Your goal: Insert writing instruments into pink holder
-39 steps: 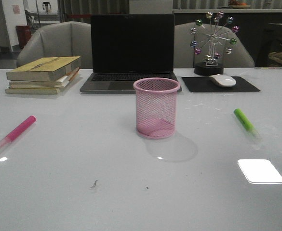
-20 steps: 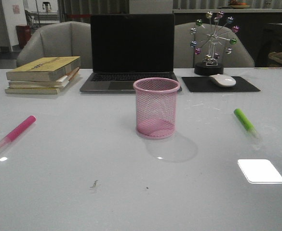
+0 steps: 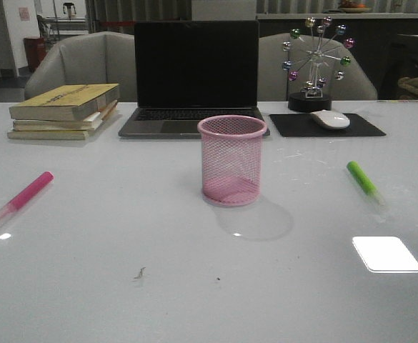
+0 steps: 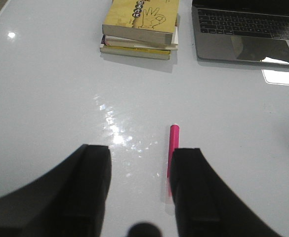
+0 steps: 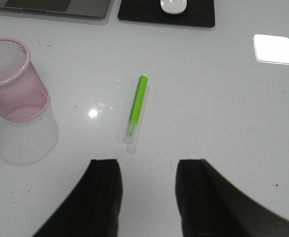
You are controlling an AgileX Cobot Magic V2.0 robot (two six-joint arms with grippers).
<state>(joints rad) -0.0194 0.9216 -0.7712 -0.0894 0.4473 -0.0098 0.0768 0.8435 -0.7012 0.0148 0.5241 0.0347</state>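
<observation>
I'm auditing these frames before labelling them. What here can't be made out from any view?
- Pink highlighter: in the left wrist view, a finger of the left gripper covers its near end.
- Book cover: cut off by that view's edge, title blurred.
- Pink holder: cut by the right wrist view's edge.
- Right gripper: absent from the front view; only its fingers show.

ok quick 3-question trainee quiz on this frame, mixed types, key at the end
1. True or false: the pink holder already contains a marker.
2. Which marker lies on the robot's right side of the holder? A) green marker B) pink marker C) neither
3. Fill in: the left gripper and right gripper are both ____, holding nothing.

Key: 1 false, the cup is empty and both markers lie flat on the table. 2 A. 3 open.
</observation>
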